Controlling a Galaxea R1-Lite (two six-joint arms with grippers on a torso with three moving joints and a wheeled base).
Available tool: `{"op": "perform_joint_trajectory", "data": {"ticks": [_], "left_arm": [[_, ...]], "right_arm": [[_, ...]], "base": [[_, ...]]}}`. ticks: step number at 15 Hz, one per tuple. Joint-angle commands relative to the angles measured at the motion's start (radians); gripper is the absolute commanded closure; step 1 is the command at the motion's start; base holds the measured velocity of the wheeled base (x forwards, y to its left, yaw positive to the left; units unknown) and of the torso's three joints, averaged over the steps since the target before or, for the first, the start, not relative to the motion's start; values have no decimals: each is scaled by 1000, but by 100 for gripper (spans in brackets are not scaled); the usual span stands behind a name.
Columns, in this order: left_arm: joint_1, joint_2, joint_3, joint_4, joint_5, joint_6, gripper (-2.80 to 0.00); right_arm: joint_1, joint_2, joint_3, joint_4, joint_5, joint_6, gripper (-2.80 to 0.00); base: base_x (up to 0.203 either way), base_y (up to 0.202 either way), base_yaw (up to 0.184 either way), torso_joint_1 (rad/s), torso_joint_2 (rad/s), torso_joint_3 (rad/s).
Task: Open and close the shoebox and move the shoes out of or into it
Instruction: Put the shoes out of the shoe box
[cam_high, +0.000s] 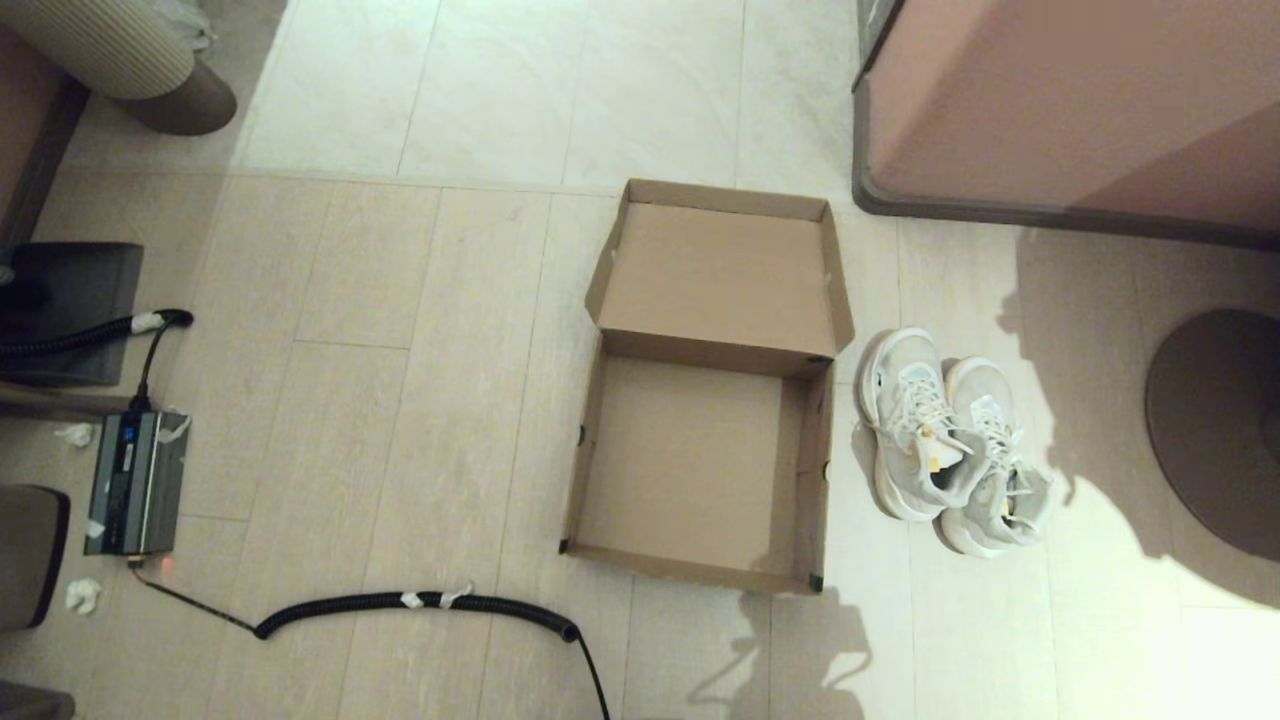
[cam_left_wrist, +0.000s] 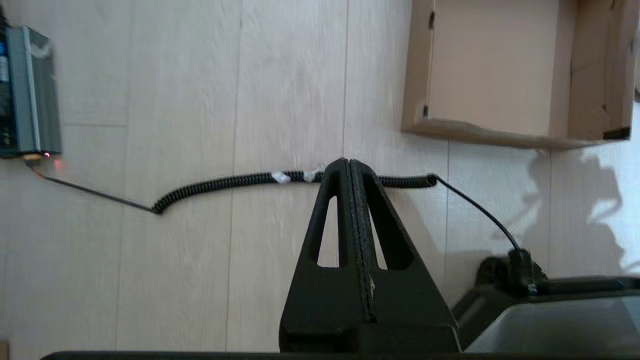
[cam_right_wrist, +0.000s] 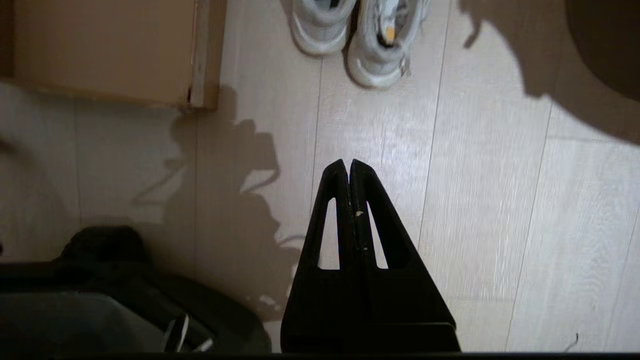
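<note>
Head view: open empty shoebox (cam_high: 700, 470), shoes (cam_high: 945, 445) just beside its right wall; both pincers together.

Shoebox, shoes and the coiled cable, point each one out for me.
shoebox (cam_high: 690, 470), head view, bare inside floor.
shoes (cam_high: 945, 440), head view, laces of the left shoe.
coiled cable (cam_high: 400, 602), head view, middle of the coil.

Ahead of the left gripper's (cam_left_wrist: 348, 165) pressed-together fingers, a black coiled cable (cam_left_wrist: 225, 182) lies across bare pale floor, with the open brown cardboard shoebox (cam_left_wrist: 470, 129) beyond it to one side. Ahead of the right gripper's (cam_right_wrist: 348, 165) closed fingers the floor lies free up to the pair of white mesh sneakers (cam_right_wrist: 360, 40).
</note>
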Motion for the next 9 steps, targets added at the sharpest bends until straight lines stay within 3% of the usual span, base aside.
{"op": "perform_joint_trajectory", "data": {"ticks": [1,3,4,8,9], "left_arm": [[3,-40,11,-1,0,1,0],[2,-40,12,-5,2,-4,0],[3,-40,12,-7,2,-7,0],[1,-40,13,-12,1,-42,0],[1,-42,12,-13,-2,-54,0]], "right_arm": [[32,1,-3,47,0,-3,0],[146,-5,-11,91,-7,16,0],[155,-24,-11,94,-12,24,0],[100,-266,-7,83,-47,36,0],[93,-282,-4,69,-57,78,0]], "base": [[0,0,0,0,0,0],[0,0,0,0,0,0],[0,0,0,0,0,0],[0,0,0,0,0,0],[0,0,0,0,0,0]]}}
